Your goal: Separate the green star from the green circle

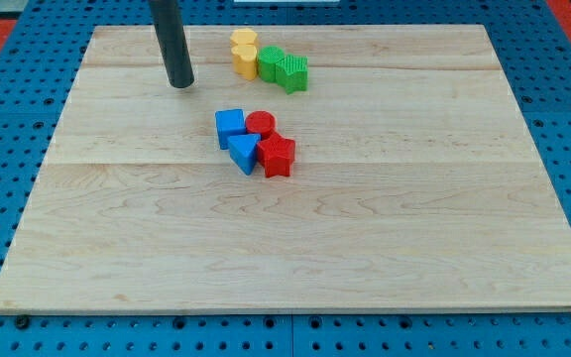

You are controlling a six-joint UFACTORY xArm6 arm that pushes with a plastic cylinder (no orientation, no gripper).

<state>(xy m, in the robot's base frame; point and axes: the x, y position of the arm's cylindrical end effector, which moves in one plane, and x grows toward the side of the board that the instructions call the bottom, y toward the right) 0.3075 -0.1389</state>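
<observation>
My tip [180,85] stood on the wooden board [414,238] touching no block, with the green circle [271,62] off at its three o'clock past two yellow blocks [244,53]. The green star [292,72] sat pressed against that circle's four o'clock side. Blue [230,125] and red blocks [278,155] clustered at the tip's five o'clock

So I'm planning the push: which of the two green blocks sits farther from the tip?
The green star, at the row's right end; the green circle lies between it and my tip.
</observation>
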